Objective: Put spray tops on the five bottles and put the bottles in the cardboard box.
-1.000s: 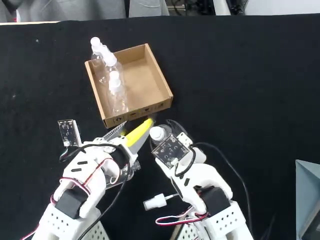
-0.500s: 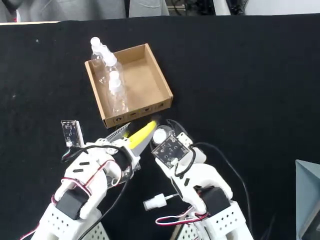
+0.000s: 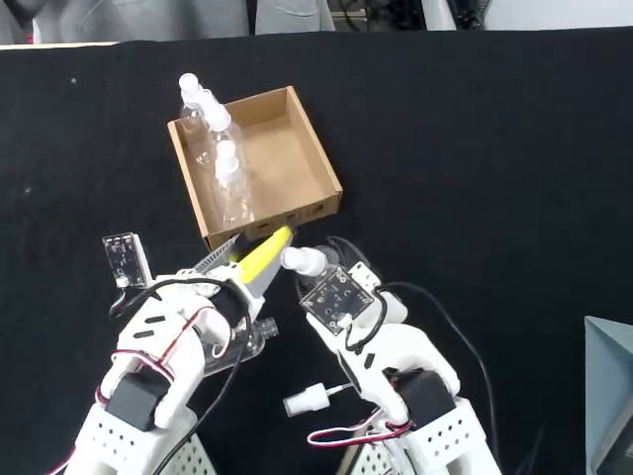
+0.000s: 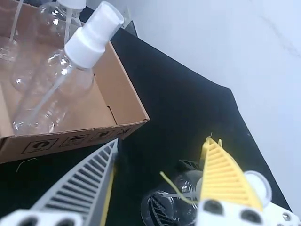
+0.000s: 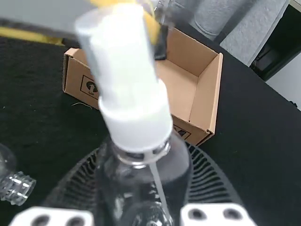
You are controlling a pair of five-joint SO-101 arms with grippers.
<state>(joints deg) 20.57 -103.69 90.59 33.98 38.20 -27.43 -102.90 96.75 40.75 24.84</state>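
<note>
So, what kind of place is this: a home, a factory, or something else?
Probably a robotics lab or workshop bench. A table under black cloth carries two small arms with exposed wiring, and a cardboard box holding clear spray bottles is set before them.

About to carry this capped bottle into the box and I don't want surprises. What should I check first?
1. Spray top on the held bottle: ok; tightness cannot tell.
2. Right gripper shut on the bottle: ok.
3. Left gripper clear of the way: not ok; it is open, with its yellow finger beside the spray top.
4. Room in the cardboard box: ok; three bottles lie along one side.
</note>
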